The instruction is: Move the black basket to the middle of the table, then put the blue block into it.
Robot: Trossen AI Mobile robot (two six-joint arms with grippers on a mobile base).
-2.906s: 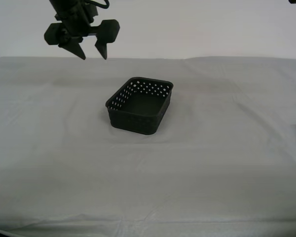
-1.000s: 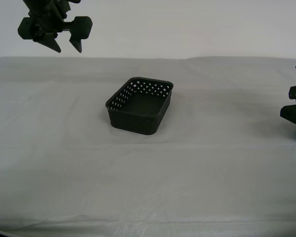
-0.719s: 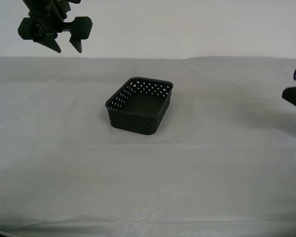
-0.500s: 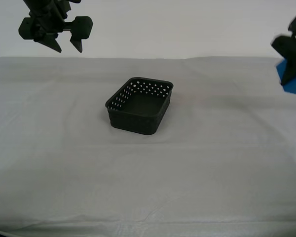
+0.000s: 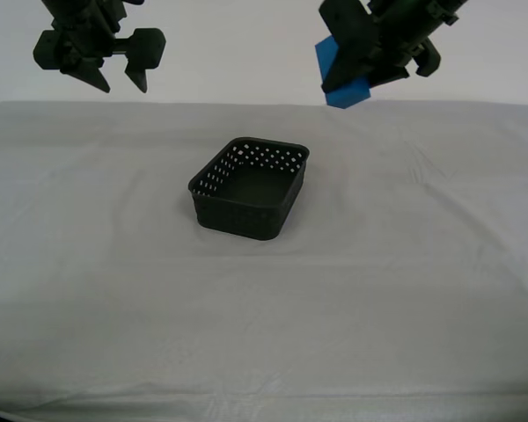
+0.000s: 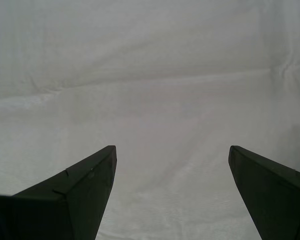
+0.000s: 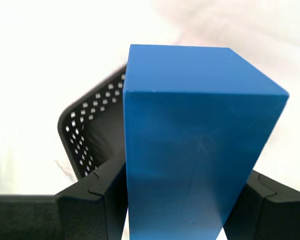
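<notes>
The black basket (image 5: 251, 187) stands near the middle of the table (image 5: 396, 290), open side up and empty. My first gripper (image 5: 356, 75) is shut on the blue block (image 5: 341, 72) and holds it high, above and toward the exterior view's right of the basket. In the first wrist view the blue block (image 7: 195, 145) fills the space between the jaws, with part of the basket (image 7: 92, 135) behind it. My second gripper (image 5: 114, 81) hangs open and empty high at the exterior view's far left; its wrist view shows only cloth (image 6: 155, 100) between the fingers (image 6: 75, 195).
The pale wrinkled cloth covers the whole table. A plain pale wall (image 5: 246, 44) runs behind the table's far edge.
My first gripper closed on the blue block at the exterior view's right edge, lifted it and carried it leftward and up toward the basket. My second gripper drew back to the far left earlier, then stayed still.
</notes>
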